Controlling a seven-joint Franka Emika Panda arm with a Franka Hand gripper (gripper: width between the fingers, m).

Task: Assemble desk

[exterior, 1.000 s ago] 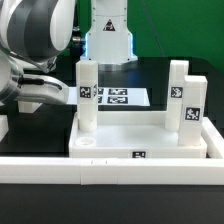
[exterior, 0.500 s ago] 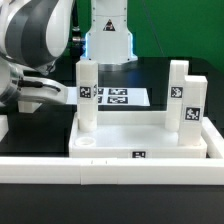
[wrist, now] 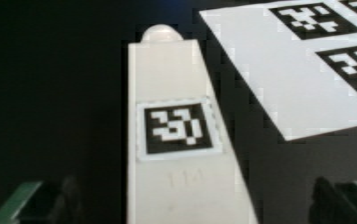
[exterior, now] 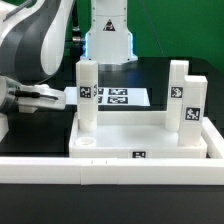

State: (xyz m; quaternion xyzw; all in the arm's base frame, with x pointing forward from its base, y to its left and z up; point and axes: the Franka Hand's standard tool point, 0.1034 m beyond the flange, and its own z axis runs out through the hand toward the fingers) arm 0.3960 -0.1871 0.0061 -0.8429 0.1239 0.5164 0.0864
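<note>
Now straddling a loose leg [wrist: 189, 130] that lies flat on the black counter [wrist: 50, 60], tag up, just beside the marker board [wrist: 308, 60] but not on it. Shows both fingers [wrist: 33, 195] standing clear of the leg's sides, dark gap either side, so jaws released and not yet clenched on anything. Compared with a second ago: has barely moved the arm [exterior: 30, 40], wrist still low over the counter. Seems not to have begun narrowing the jaws yet, though hard to confirm from the exterior view, where the fingers are mostly hidden behind the arm. Means the approach to the leg is about done and the grasp is the step in hand. Elsewhere nothing shifted: tabletop [exterior: 140, 140] sits at the front of the counter against the white border rail [exterior: 110, 175], with three upright legs already in corner sockets, one on the exterior view's left [exterior: 88, 95] and two on its right [exterior: 178, 90] [exterior: 192, 112]. Leaves one near socket [exterior: 88, 143] open, so likely the last leg to go in. Next needs a centred squeeze across the leg, then a lift and a turn to vertical.
</note>
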